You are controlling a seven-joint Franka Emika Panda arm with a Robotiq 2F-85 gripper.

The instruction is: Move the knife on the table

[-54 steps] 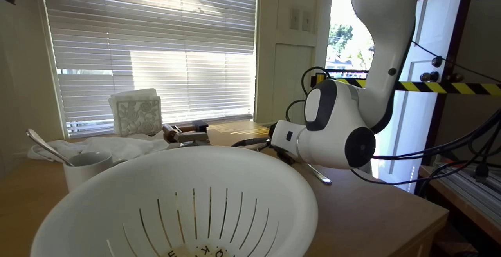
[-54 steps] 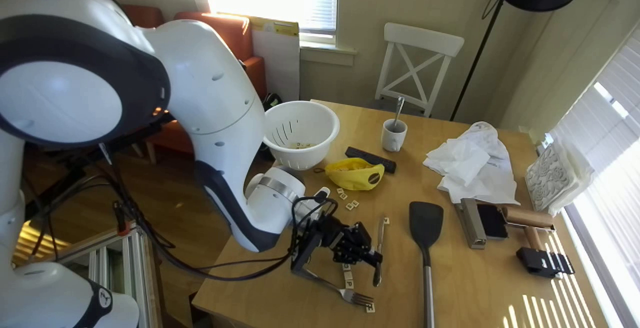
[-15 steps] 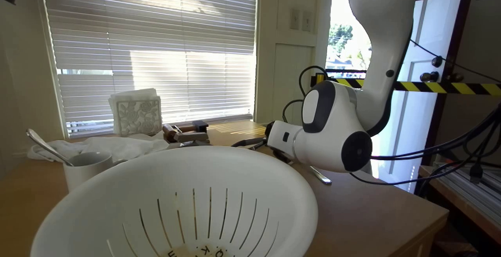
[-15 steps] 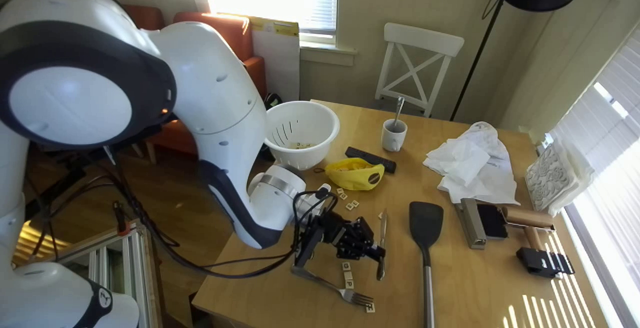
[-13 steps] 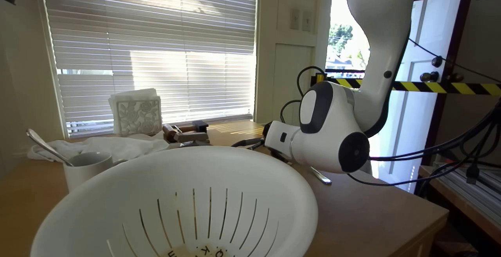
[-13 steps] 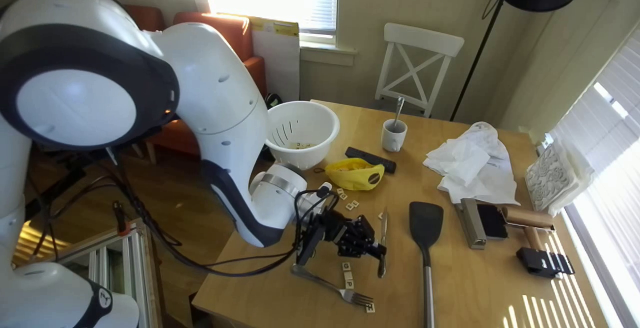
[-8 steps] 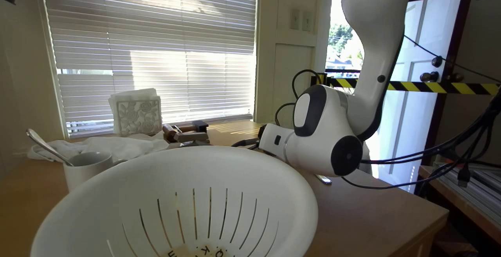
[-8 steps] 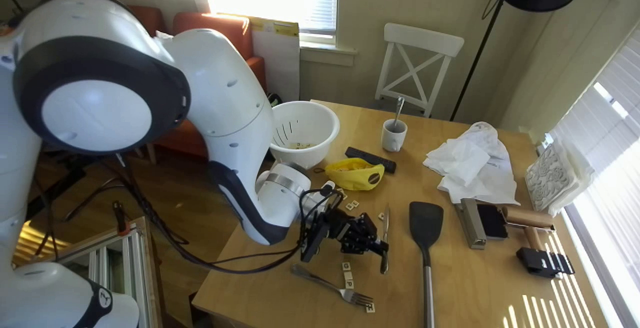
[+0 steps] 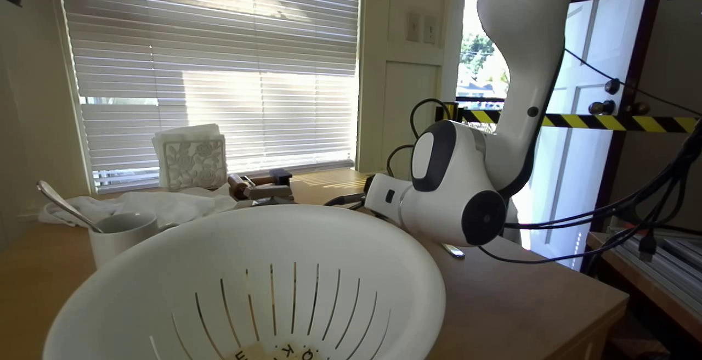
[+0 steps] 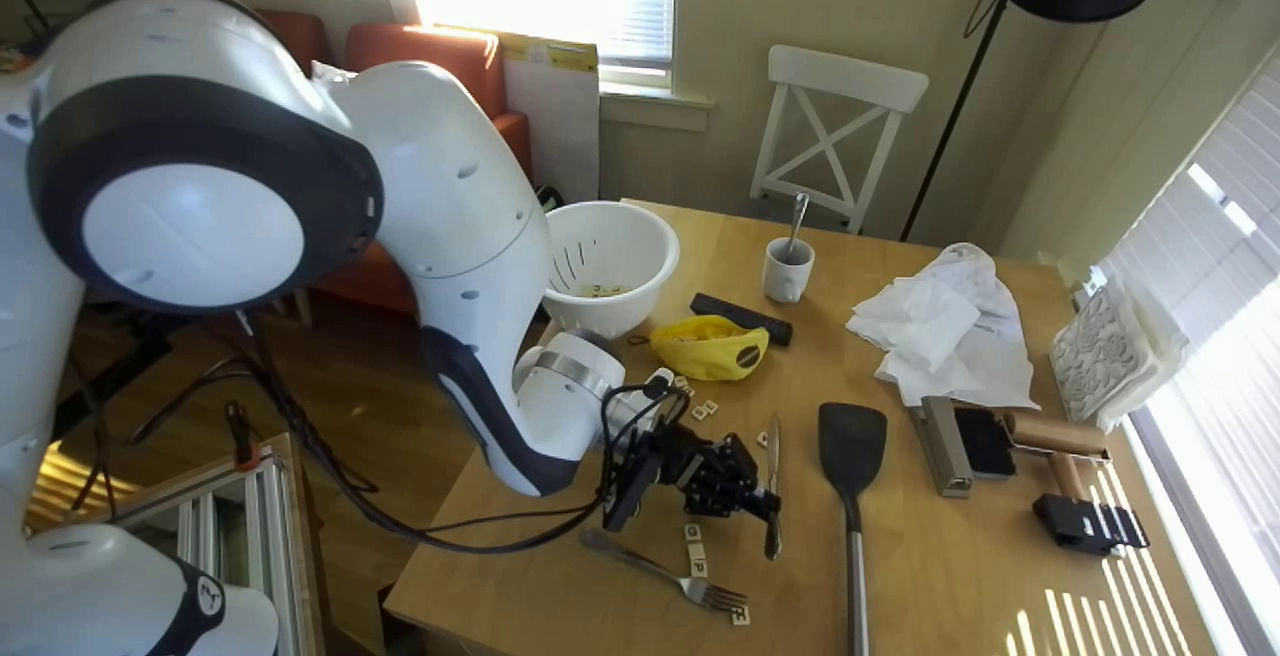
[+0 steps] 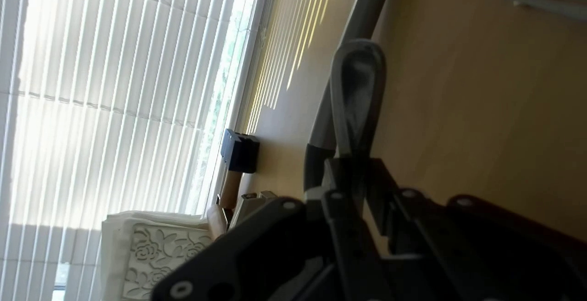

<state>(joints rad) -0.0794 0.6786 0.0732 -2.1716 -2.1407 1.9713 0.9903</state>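
Observation:
A silver table knife shows in an exterior view above the light-brown wooden table, between the fork and the spatula. Its blade points away from the near edge. My gripper is shut on the knife's handle. In the wrist view the gripper has its dark fingers pinched on both sides of the knife, and the rounded handle end sticks out past the fingertips. Whether the knife touches the table or hangs just above it, I cannot tell. In an exterior view the arm's wrist hides gripper and knife over the table.
A black spatula lies right of the knife. A fork and letter tiles lie left. A yellow pouch, black remote, mug and white colander stand farther back. White cloth lies right.
Over the last few seconds the gripper and knife have shifted right, toward the spatula, and slightly away from the near edge. In the last half second they have hardly moved.

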